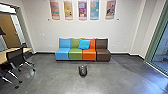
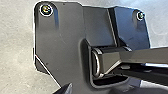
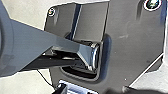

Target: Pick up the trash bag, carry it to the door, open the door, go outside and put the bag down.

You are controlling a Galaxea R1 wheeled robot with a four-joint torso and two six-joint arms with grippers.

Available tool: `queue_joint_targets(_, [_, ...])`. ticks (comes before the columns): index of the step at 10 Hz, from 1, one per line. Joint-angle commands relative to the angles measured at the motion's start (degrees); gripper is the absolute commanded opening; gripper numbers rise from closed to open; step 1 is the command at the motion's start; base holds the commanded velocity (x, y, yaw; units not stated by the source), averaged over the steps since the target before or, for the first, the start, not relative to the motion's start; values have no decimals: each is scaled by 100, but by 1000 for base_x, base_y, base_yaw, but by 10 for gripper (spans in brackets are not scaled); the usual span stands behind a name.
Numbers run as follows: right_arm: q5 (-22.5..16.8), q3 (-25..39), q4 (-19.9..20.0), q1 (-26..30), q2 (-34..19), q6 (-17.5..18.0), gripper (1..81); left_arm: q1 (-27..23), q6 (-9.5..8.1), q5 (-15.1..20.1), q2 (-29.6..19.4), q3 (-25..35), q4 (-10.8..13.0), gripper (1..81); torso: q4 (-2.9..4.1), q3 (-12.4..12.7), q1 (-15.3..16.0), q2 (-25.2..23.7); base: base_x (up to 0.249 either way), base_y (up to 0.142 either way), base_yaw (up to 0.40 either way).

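Head view, dark bag [image 1: 82, 71], open floor [image 1: 52, 78] around

Both wrists face the robot's own dark plate [image 2: 62, 32] and jointed bar [image 2: 146, 55].

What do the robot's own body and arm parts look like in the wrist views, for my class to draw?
The plate is wide and dark grey, with rounded corners and round, pale-rimmed fittings. The jointed bar is grey and angular, with a curved silvery band at its joint. The right wrist view shows what looks like a thin dark cable.
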Motion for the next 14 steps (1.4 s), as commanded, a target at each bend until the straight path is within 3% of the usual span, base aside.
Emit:
queue_joint_targets(1, [-361, 48, 13, 221, -49, -12, 811, -206, 26, 335, -14, 25, 25, 811, 0, 0, 0, 0, 139, 0, 0])
queue_joint_targets(14, [-353, 48, -49, 221, -23, -12, 811, -198, 26, 335, -23, 17, 25, 811, 0, 0, 0, 0, 144, 0, 0])
